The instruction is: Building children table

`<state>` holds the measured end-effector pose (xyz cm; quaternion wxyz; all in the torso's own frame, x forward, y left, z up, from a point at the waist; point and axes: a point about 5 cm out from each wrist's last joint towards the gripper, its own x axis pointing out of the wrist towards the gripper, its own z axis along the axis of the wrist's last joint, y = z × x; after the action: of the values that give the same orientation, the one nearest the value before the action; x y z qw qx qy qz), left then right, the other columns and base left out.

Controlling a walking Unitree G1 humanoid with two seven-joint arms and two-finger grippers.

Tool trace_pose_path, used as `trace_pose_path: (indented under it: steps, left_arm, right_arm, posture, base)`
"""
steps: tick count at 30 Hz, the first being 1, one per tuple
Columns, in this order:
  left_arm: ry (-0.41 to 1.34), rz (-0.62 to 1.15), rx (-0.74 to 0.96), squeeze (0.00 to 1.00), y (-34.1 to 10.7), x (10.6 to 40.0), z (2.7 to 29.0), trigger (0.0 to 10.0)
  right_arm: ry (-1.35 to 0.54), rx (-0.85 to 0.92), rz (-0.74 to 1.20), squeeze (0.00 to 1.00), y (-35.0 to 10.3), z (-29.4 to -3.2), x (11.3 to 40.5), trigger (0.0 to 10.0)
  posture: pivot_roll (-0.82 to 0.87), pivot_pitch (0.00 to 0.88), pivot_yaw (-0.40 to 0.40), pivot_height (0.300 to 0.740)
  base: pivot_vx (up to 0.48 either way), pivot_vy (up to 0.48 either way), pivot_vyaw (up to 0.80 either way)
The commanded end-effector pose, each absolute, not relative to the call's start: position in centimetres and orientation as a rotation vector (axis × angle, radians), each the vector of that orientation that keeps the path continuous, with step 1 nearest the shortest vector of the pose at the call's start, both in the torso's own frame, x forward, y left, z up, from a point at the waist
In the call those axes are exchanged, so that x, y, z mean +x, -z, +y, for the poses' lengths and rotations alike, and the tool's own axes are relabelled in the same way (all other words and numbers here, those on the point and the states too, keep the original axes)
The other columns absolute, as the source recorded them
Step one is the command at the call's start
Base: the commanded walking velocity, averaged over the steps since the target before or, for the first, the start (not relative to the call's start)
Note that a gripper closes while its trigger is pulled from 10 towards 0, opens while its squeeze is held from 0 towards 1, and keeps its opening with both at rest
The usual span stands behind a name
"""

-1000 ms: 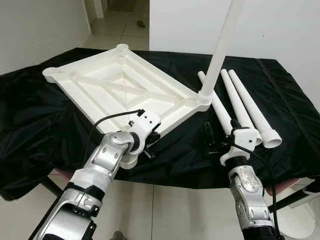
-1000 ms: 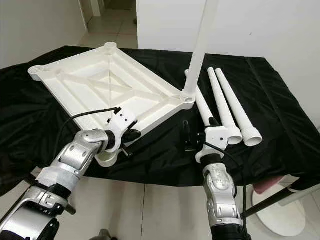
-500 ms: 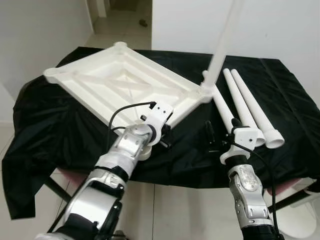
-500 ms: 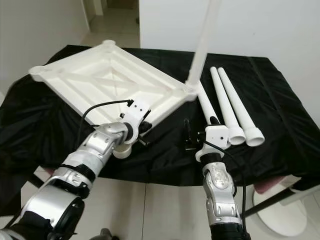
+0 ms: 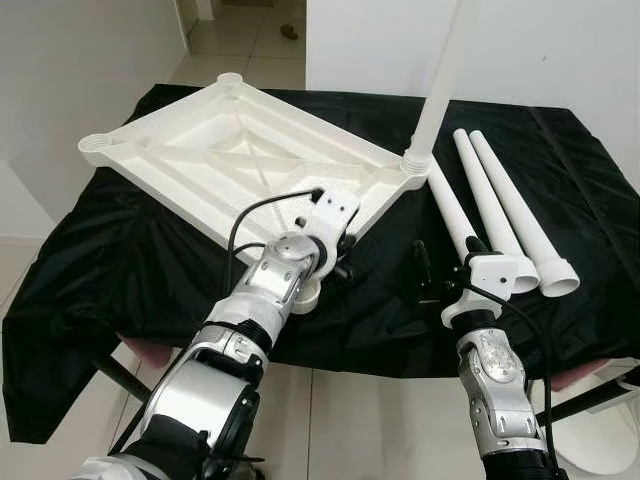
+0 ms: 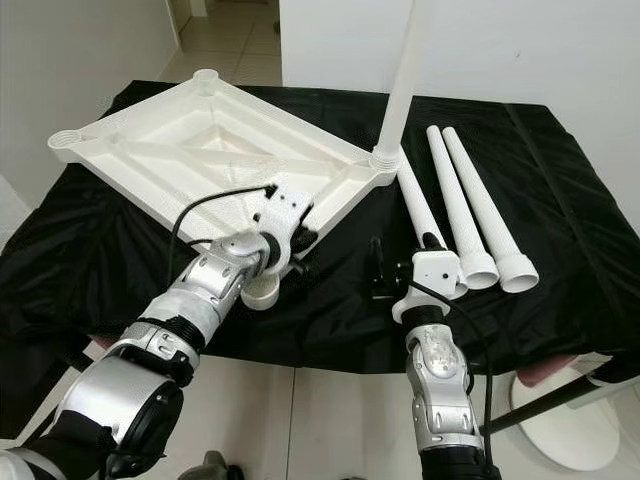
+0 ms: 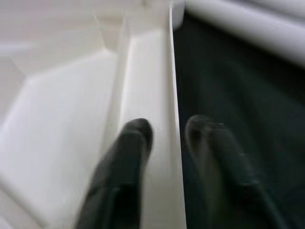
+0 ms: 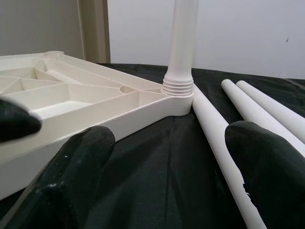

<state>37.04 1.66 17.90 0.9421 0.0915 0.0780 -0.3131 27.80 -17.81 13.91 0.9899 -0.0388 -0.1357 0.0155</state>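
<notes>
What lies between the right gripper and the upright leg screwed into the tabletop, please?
Black cloth, the tabletop's corner and a loose leg separate the right gripper from the upright leg, seen in the right wrist view.

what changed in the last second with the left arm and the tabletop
The left gripper stayed at the same place on the near rim of the upturned tabletop, near its front corner, and the tabletop swung round with it on the black cloth. The fingers straddle that rim. The right gripper stayed open, and the three loose legs stayed put.

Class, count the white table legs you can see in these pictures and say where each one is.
4. One leg stands upright, screwed into the tabletop's right corner socket. Three loose legs lie side by side on the black cloth, right of the tabletop.
</notes>
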Motion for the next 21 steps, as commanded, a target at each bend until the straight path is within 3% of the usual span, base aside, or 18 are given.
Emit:
trace_pose_path:
  steps: [1,5,6,10,11,21]
  left_arm:
    - [0.621,0.075,0.156,1.00,-19.1,37.1,2.0,10.0]
    - [0.634,0.019,0.155,1.00,-19.9,37.0,2.3,10.0]
    - [0.642,-0.003,0.180,0.00,-20.2,36.9,2.9,10.0]
    - [0.652,-0.016,0.260,0.00,-20.1,36.7,4.2,10.0]
    - [0.676,-0.021,0.407,0.00,-19.5,36.2,5.8,10.0]
    - [0.791,0.035,0.680,0.00,-17.5,34.1,8.8,10.0]
  right_arm:
    - [-0.027,-0.074,-0.262,0.00,-13.7,-17.8,27.6,10.0]
    - [-0.030,-0.074,-0.262,0.00,-13.7,-17.7,27.6,10.0]
    - [-0.031,-0.074,-0.262,0.00,-13.7,-17.7,27.7,10.0]
    - [-0.033,-0.075,-0.264,0.00,-13.8,-17.7,27.8,10.0]
    - [-0.035,-0.076,-0.265,0.00,-13.8,-17.8,27.9,10.0]
    - [-0.042,-0.077,-0.263,0.00,-13.8,-17.7,28.0,10.0]
  posture:
    - [0.08,0.046,0.030,0.740]
    - [0.08,0.045,0.028,0.740]
    - [0.08,0.044,0.024,0.740]
    - [0.09,0.043,0.021,0.740]
    - [0.09,0.044,0.018,0.740]
    - [0.10,0.046,0.005,0.740]
  base:
    - [0.000,0.000,0.00]
    - [0.000,0.000,0.00]
    - [0.000,0.000,0.00]
    - [0.000,0.000,0.00]
    - [0.000,0.000,0.00]
    - [0.000,0.000,0.00]
